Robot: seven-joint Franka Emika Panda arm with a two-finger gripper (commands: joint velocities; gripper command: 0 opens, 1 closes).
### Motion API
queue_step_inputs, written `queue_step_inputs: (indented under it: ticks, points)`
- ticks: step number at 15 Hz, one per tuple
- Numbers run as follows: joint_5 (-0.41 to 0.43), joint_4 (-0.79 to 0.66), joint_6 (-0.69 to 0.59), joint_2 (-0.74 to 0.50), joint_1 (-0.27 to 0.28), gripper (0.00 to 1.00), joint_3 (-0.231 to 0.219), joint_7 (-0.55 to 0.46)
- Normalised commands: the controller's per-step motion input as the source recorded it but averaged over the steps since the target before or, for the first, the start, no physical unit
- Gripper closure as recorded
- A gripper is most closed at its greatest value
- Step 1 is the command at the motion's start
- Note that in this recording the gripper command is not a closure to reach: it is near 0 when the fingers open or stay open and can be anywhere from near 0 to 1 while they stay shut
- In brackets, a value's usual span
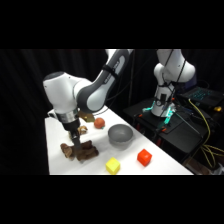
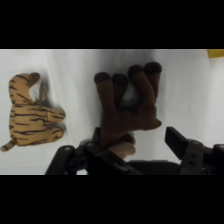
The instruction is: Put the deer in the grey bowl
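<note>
On the white tabletop (image 1: pixel 60 155), the gripper (image 1: pixel 76 141) reaches down onto the brown deer (image 1: pixel 80 150) near the front left edge; its fingers sit apart on either side of the toy. Right of it stand a yellow cube (image 1: pixel 113 165), the grey bowl (image 1: pixel 120 134) with open room around it, and a red cube (image 1: pixel 144 157). The wrist view shows a striped tan plush (image 2: pixel 31 114) lying beside the deer.

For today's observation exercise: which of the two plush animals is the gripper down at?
The dark brown deer, legs sticking out, sits at the gripper. The striped tan one lies apart.
</note>
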Motion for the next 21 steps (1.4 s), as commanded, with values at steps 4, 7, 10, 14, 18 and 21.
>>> queue_step_inputs:
  ticks: [4,7,10,14,18,21]
  points:
    - [0.132,0.39,-0.04,0.37,0.057,0.0,-0.02,0.16]
    - [0.15,0.33,-0.08,0.26,0.032,0.32,-0.016,0.12]
    - [0.138,0.24,-0.09,0.14,0.007,1.0,-0.028,0.08]
    - [0.091,0.05,-0.08,-0.04,-0.01,1.0,-0.063,0.06]
    - [0.096,-0.15,-0.09,-0.25,-0.032,0.27,-0.048,0.01]
    - [0.089,-0.36,-0.16,-0.56,-0.016,0.27,-0.028,-0.03]
